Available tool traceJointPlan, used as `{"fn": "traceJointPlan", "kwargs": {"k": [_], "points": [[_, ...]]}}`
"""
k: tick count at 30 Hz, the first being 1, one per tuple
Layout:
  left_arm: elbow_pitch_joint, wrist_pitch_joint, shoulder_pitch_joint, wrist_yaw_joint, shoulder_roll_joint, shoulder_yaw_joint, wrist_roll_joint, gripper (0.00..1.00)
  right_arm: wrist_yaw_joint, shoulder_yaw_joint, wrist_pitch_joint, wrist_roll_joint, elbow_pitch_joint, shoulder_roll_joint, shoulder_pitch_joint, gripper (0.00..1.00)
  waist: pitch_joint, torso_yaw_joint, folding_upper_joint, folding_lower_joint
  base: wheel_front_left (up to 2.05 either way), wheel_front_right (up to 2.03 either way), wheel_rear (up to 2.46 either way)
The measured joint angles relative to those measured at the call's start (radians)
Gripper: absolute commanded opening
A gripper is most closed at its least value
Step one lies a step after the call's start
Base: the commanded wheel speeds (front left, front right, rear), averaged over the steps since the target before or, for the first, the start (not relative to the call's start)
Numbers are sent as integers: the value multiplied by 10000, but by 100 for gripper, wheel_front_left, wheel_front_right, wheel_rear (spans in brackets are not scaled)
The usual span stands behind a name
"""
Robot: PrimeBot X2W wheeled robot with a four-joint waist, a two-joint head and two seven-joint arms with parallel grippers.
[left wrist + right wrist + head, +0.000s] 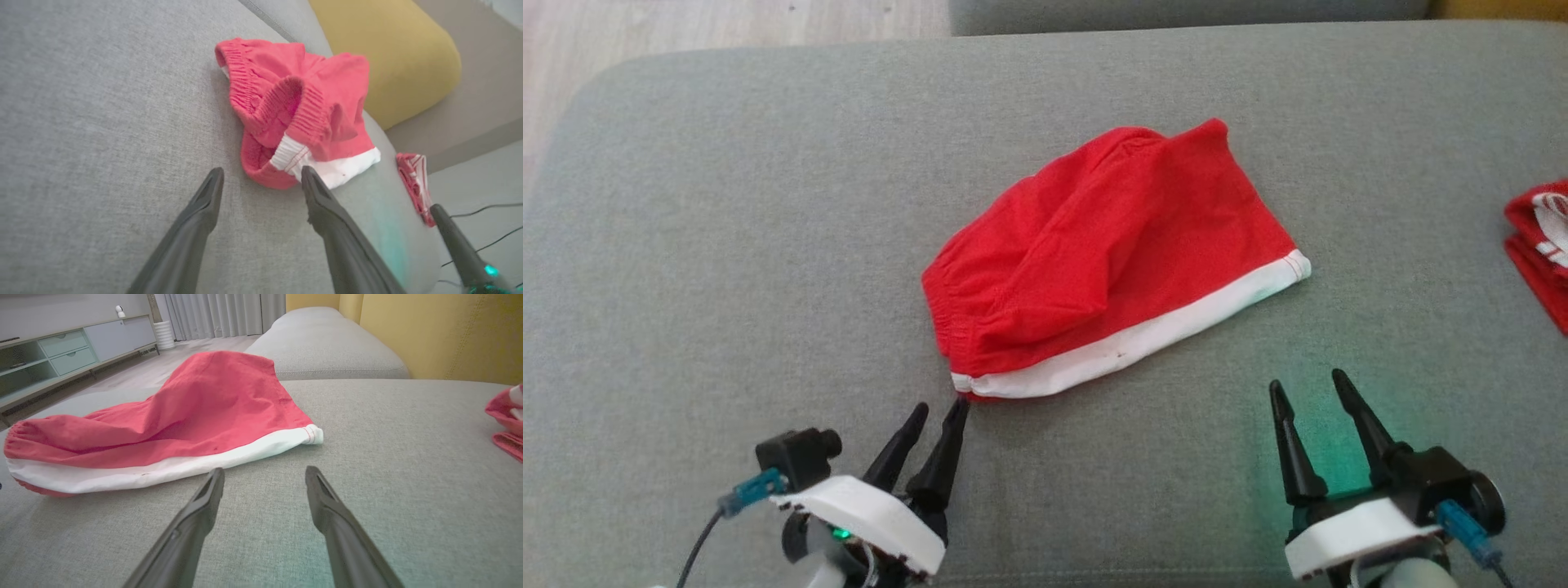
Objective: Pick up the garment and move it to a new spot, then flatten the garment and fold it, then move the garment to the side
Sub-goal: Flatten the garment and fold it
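You've got the red shorts (1111, 253) lying near the middle of the grey sofa seat (711, 245), a bit toward its right edge. They sit diagonally: the elastic waistband (941, 306) end points at the near-left corner, the other end to the right. A white band (1143, 335) runs along the side facing the seat's near edge. The fabric's rumpled, w/ a raised ridge running lengthwise down the middle, so it's not flat.

Left jaws: released, nothing between them. One fingertip (961, 404) is right at the shorts' near-left corner, where waistband meets white band; touching or just short, can't tell. In the left wrist view that fingertip (307, 171) overlaps the band's edge, and the other finger (214, 177) is over bare seat.

Right jaws: also released & empty, by the seat's near edge toward the right. The fingertips (1274, 388) point at the far edge, near the white band but apart from it. There's a green glow on the seat fabric between them.

A 2nd red-and-white garment (1539, 245) lies at the seat's right edge, well apart from the shorts. A yellow cushion (388, 53) sits beyond the seat in the left wrist view.
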Motion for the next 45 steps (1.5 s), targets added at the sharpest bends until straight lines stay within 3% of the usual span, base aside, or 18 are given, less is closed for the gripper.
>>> {"fn": "traceJointPlan", "kwargs": {"k": [7,17,21,26,30,45], "points": [[809,0,-296,-84,-4,270,1099,100,0,244,0,173,-2,2,56,100,133,-380,0,0,0,0,0],[965,113,-587,-518,15,165,1099,100,0,261,0,276,10,0,52,100,179,-914,0,0,0,0,0],[522,374,-581,-545,268,-105,1133,100,0,265,0,303,13,2,55,100,142,-1021,0,0,0,0,0],[-23,828,-500,-311,993,-416,1710,100,0,305,0,364,35,2,65,100,-27,-1087,0,0,0,0,0],[-769,1049,-301,-88,1256,-414,1722,100,0,301,0,364,35,2,69,100,-127,-1138,0,0,0,0,0],[-1225,1164,-163,234,1430,-355,1603,98,0,424,0,464,35,2,108,100,-225,-1318,0,0,0,0,0]]}}
